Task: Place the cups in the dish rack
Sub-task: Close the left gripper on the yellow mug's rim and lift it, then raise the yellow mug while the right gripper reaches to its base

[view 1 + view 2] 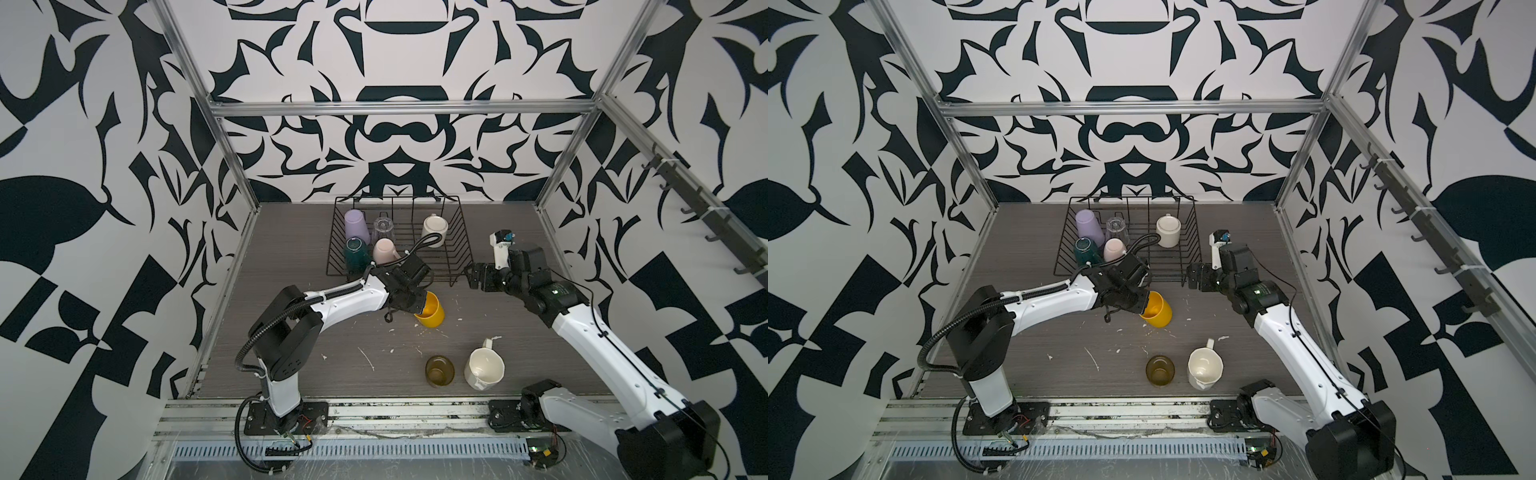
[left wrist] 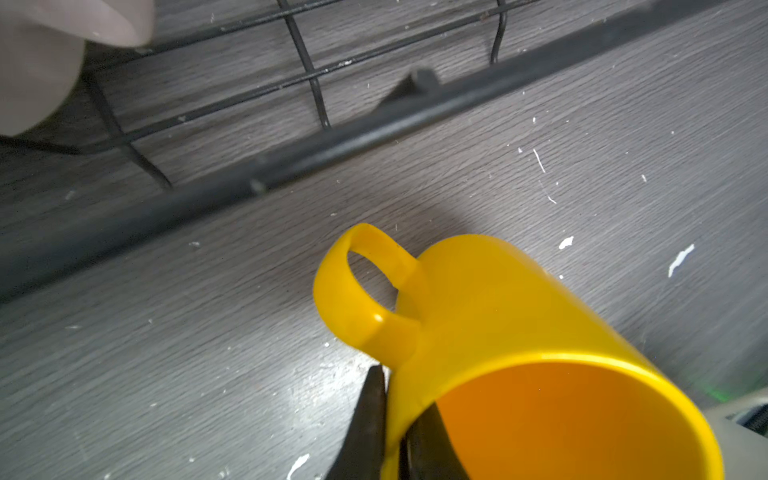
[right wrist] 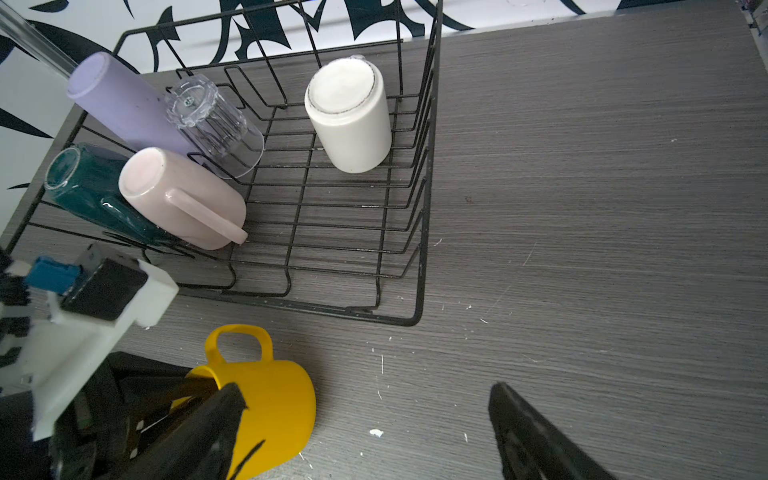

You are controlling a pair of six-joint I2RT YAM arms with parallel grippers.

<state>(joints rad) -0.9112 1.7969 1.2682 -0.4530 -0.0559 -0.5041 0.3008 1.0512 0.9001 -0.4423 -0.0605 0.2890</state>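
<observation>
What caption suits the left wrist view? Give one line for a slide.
Left gripper clamps the yellow mug by its rim, one finger inside, beside the dish rack.
</observation>
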